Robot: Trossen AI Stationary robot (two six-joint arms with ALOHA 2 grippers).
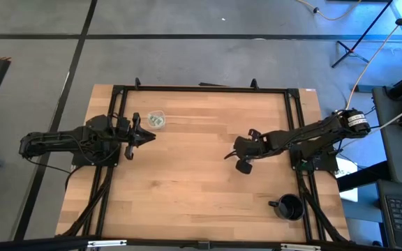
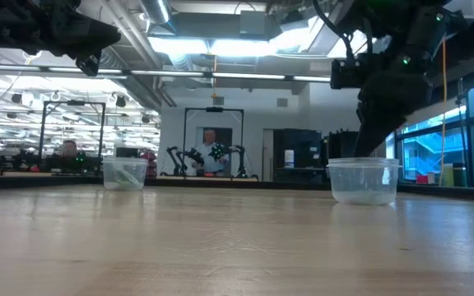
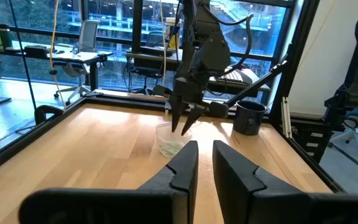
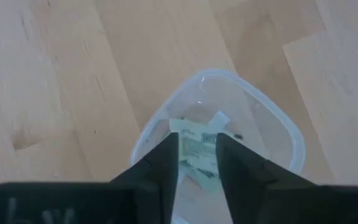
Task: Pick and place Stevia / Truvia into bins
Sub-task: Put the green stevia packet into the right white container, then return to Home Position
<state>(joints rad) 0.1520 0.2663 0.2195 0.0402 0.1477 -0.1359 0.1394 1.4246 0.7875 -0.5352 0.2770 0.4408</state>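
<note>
Two clear cups stand on the wooden table. One cup (image 1: pixel 156 120) (image 2: pixel 125 173) sits near the far left with green-and-white packets inside. The other cup (image 2: pixel 362 181) (image 4: pixel 216 134) (image 3: pixel 171 140) is right of centre, under my right gripper (image 1: pixel 239 159) (image 4: pixel 197 146) (image 3: pixel 184 124). That gripper points down over its mouth, fingers a little apart. Several Stevia packets (image 4: pixel 197 152) lie in this cup and show through the gap. My left gripper (image 1: pixel 151 136) (image 3: pixel 205 152) hovers level beside the far-left cup, slightly open and empty.
A black mug with a handle (image 1: pixel 289 207) (image 3: pixel 250 118) stands near the table's near right corner. A black frame (image 1: pixel 201 89) runs along the table's edges. Bare wood lies between the two arms. People and other robots show in the room beyond the table.
</note>
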